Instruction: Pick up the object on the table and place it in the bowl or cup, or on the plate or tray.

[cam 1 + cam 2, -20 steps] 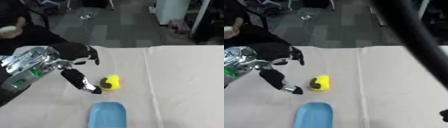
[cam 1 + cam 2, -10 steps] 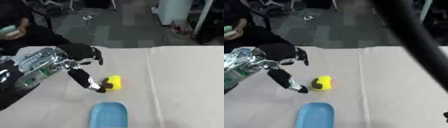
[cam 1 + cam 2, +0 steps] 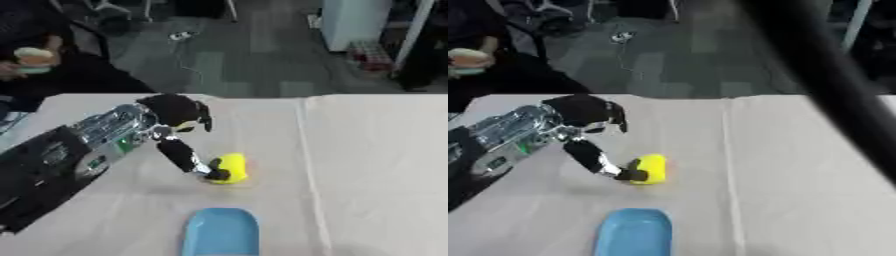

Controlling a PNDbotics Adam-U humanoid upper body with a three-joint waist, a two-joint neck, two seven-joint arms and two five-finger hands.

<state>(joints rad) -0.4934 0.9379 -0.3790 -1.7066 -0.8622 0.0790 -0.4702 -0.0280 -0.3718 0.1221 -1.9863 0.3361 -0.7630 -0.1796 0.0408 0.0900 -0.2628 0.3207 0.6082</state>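
Note:
A small yellow object (image 3: pixel 234 167) lies on the pale cloth-covered table (image 3: pixel 367 160), a little left of its middle. My left hand (image 3: pixel 175 111) comes in from the left on a silver and black arm. One long straight finger (image 3: pixel 182 155) slants down, and its dark tip is above the object's left side. The other fingers hang short beside the palm, and nothing is held. A blue oval tray (image 3: pixel 220 232) sits at the near edge, just below the object. My right hand does not show.
A wide dark bar (image 3: pixel 833 85) crosses the upper right of the right eye view and hides part of the table. A person sits beyond the far left corner (image 3: pixel 35 60). Grey floor lies behind the table's far edge.
My left hand has moved a little to the right, its fingertip staying clear of the yellow object, which has not moved. The blue tray has not moved.

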